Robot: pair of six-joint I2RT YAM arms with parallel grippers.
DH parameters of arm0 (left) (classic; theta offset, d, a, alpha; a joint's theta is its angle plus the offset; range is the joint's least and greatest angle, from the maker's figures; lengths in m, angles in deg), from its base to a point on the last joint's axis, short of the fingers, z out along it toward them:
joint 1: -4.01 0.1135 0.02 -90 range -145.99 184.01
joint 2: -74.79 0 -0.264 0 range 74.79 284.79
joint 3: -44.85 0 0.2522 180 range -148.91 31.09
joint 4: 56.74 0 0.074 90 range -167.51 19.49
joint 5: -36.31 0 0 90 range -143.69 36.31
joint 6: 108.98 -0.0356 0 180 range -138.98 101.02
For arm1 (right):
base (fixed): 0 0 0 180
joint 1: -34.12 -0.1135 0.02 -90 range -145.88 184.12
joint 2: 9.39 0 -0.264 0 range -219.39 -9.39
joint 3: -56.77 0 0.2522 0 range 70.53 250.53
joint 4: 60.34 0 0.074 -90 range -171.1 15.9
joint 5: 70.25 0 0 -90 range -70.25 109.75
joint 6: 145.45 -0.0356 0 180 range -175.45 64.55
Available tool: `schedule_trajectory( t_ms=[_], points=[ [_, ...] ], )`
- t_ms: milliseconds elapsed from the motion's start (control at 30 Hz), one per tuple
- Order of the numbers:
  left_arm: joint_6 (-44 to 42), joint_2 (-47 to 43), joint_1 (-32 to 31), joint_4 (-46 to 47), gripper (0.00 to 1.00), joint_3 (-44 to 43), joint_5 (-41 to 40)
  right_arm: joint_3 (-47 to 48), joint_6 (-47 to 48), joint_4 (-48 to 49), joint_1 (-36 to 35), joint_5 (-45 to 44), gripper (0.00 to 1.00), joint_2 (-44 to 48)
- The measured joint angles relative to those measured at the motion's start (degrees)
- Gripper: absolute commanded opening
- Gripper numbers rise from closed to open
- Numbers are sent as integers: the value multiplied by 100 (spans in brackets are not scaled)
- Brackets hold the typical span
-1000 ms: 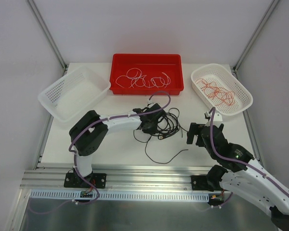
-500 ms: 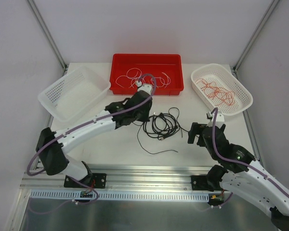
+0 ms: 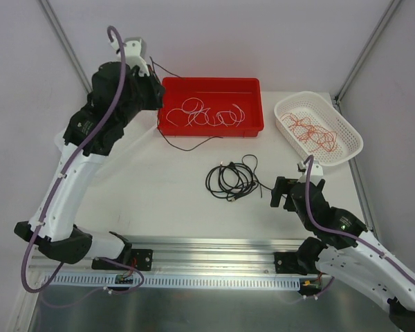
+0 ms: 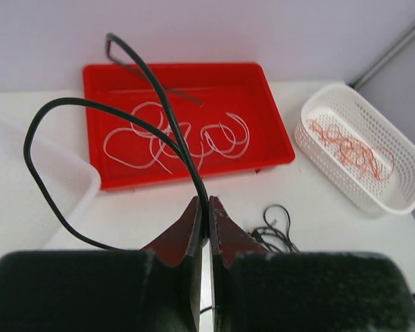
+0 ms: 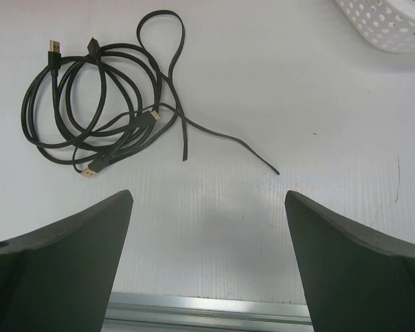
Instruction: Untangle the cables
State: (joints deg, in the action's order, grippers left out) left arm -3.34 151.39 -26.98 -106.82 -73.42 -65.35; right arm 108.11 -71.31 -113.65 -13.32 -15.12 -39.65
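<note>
I am separating one black cable [image 4: 76, 102]: my left claw [image 4: 204, 207] is clamped on it, high beside the red tray [image 4: 252, 93], its tail on the table [image 3: 159, 197]; next I should release it over the left basket [image 4: 28, 200].

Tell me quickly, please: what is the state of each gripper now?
Left gripper: closed, holding a black cable.
Right gripper: open, holding nothing.

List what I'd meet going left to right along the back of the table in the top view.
The left gripper shut on a black cable → red tray holding white cables → white basket holding red-orange cables.
</note>
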Motion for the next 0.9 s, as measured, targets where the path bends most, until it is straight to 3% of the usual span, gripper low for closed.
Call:
schedule_trajectory(
  t_ms=[267,467,633,900],
  points=[
    [-262,1051,1626,-81,0,-1552,63,0,0,-26,0,42,97,0],
    [-275,1672,2599,-35,0,-1740,-258,0,7,-96,0,63,97,0],
    [-337,1676,3093,435,0,-1069,-697,2,50,-127,0,61,98,-2],
    [-605,1639,3554,1589,0,859,-1180,2,199,-52,0,63,98,-295]
  ],
)
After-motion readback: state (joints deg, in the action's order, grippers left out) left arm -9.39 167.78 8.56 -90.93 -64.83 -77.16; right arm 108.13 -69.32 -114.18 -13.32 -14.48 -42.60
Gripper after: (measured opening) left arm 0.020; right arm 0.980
